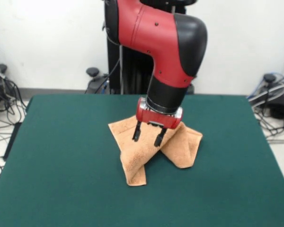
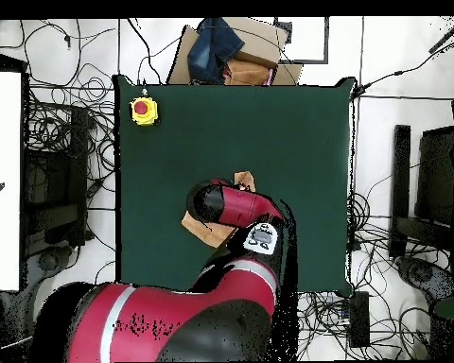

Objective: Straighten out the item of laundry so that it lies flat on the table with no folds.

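The peach-orange item of laundry (image 1: 135,161) lies crumpled near the middle of the green table (image 1: 61,165). It is folded into two overlapping flaps, one reaching toward the front edge and one toward the right. My gripper (image 1: 147,135) hangs just over the fold where the flaps meet. It is open, its two black fingers (image 1: 137,132) spread with nothing held between them. In the overhead view the arm covers most of the laundry, and only small corners (image 2: 243,178) show beside it on the table (image 2: 269,123). The gripper itself is hidden there.
A yellow box with a red button (image 2: 144,111) sits at one table corner. A cardboard box with a dark blue cloth (image 2: 233,52) stands just beyond the table edge. Cables lie on the floor around the table.
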Robot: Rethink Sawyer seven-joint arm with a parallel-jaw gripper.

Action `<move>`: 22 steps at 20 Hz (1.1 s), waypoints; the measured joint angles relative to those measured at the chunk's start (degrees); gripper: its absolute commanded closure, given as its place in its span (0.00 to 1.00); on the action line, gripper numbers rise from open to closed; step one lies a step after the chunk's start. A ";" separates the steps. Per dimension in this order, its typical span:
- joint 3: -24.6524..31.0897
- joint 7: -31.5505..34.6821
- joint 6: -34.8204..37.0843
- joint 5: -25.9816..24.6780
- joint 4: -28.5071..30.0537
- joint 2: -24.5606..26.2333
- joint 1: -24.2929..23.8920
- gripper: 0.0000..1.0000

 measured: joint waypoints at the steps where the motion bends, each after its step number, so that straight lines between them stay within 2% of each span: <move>1: -0.01 0.00 -0.83 -0.09 -0.17 0.18 0.08 0.00; 14: -0.70 0.00 -11.59 -0.17 -2.07 4.47 2.76 0.00; 22: 0.43 0.00 -13.10 -1.12 -2.21 5.81 1.27 0.00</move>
